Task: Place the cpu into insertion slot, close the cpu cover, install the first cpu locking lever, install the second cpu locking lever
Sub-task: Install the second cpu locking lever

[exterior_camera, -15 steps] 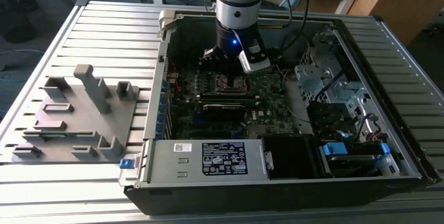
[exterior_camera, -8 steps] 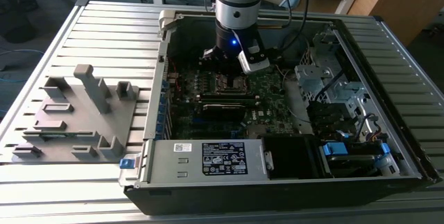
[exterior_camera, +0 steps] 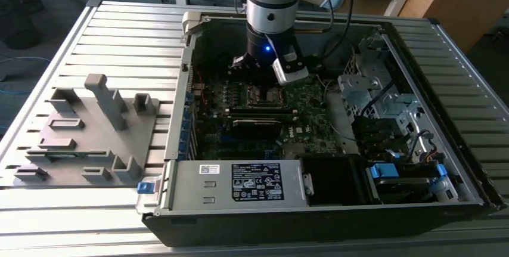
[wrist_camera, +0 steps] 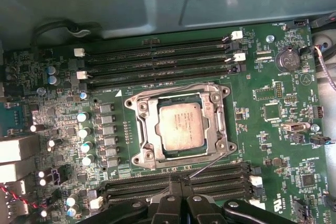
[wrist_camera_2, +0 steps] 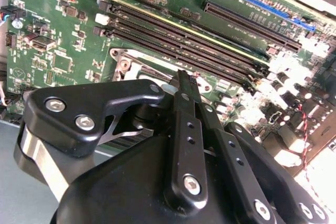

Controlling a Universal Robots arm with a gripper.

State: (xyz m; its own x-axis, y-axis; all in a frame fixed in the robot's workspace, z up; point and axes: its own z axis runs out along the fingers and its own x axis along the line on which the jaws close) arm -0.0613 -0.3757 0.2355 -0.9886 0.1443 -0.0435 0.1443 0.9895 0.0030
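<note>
Down inside the open computer case, the cpu sits seated in the insertion slot, with the cpu cover closed flat around it, so those two steps look done. The tool hovers just beside the socket, fingers together and holding nothing. A thin locking lever by the tool looks unlatched; levers remain.

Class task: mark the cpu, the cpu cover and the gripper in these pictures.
cpu (wrist_camera: 180, 127), first wrist view, middle of its silver-grey top.
cpu cover (wrist_camera: 145, 128), first wrist view, one side bar of the metal frame.
gripper (wrist_camera: 175, 180), first wrist view, between its fingertips.
</note>
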